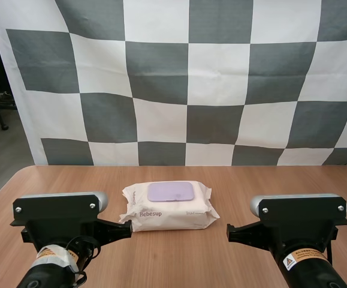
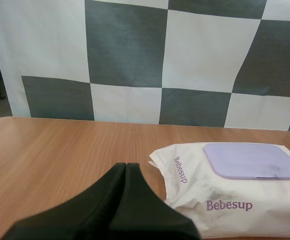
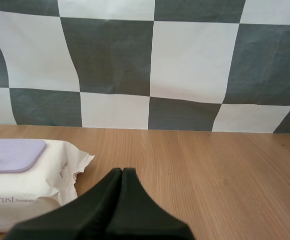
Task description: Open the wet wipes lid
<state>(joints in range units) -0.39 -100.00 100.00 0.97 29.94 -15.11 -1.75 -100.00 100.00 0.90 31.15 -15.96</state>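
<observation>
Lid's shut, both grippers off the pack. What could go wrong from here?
1. The wet wipes pack lies loose on the table, with neither the left gripper nor the right gripper touching it. Prying at the lid could lift or slide the whole pack.
2. The lid sits flat and low on the soft pack, so a fingertip may slip off its edge or dent the pack instead.

Open tabletop [image 1: 173,258] around wipes pack [image 1: 169,208]
</observation>
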